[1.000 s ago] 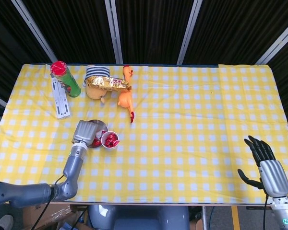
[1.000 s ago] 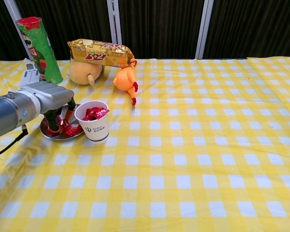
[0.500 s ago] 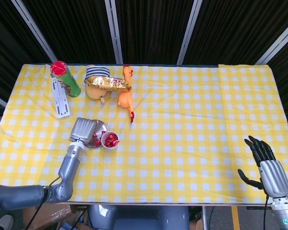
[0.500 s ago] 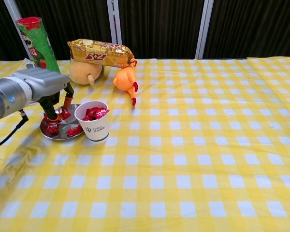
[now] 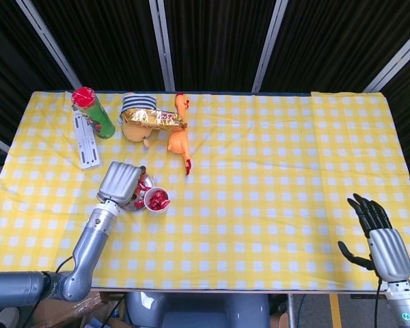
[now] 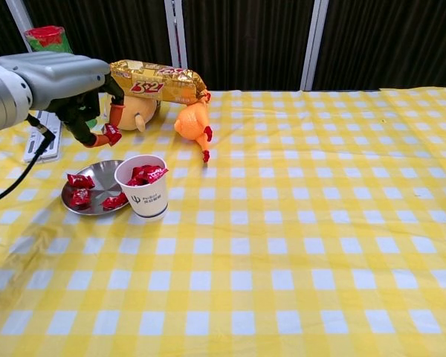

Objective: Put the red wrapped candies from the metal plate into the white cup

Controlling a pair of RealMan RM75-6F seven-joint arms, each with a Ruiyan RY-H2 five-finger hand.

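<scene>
My left hand [image 6: 74,93] has risen off the metal plate [image 6: 97,208] since a second ago and now hangs above it with one red wrapped candy [image 6: 111,134] pinched in its fingertips [image 6: 117,115], up and to the left of the white cup; my right hand [image 5: 377,236], nearest of all at the table's front right corner in the head view, has not shifted, its fingers spread apart and holding nothing; on the yellow checked tablecloth [image 6: 297,245], three red candies [image 6: 79,181] lie on the plate, which sits touching the left side of the white cup [image 6: 143,186]; the cup stands upright with red candies [image 6: 146,174] already heaped inside it; farther back an orange rubber chicken [image 6: 194,125] lies near the cup's far right; behind it a gold snack packet [image 6: 157,80] rests across a round tan plush toy [image 6: 131,111]; at the far left stand a green crisp tube [image 5: 93,112] with a red lid and, beside it, a white power strip [image 5: 85,141] flat on the cloth; dark curtains close the background
</scene>
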